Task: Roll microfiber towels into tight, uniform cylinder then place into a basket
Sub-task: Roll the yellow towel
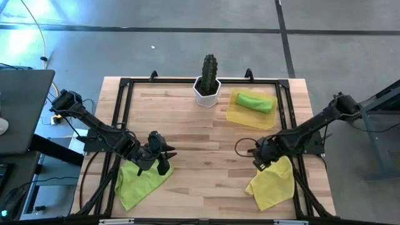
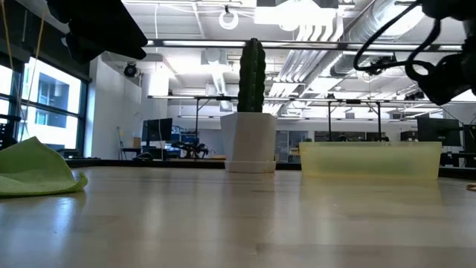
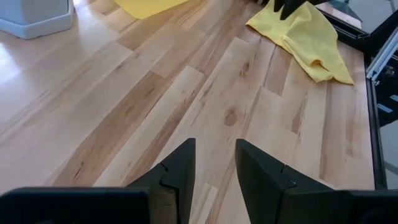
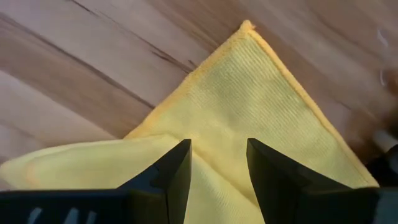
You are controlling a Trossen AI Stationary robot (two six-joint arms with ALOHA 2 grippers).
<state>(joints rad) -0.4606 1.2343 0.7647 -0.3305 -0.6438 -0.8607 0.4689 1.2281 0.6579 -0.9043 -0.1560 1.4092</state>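
A rolled lime-green towel [image 1: 256, 102] lies in the pale yellow basket [image 1: 234, 115] at the far right, beside the cactus pot. A second lime-green towel [image 1: 139, 182] lies rumpled at the near left. My left gripper [image 1: 160, 160] hovers open over its far corner, and the left wrist view shows only bare wood between the fingers of my left gripper [image 3: 214, 146]. A bright yellow towel [image 4: 249, 93] lies loosely folded at the near right. My right gripper [image 4: 217, 146] points down above it, open, near one pointed corner [image 4: 247, 28].
A white hexagonal pot with a cactus [image 1: 207, 87] stands at the far middle. A black metal frame [image 1: 122, 100] runs along the table's edges. Bare wood [image 1: 206, 156] lies between the two grippers. The low view shows the basket wall [image 2: 370, 160] right of the pot.
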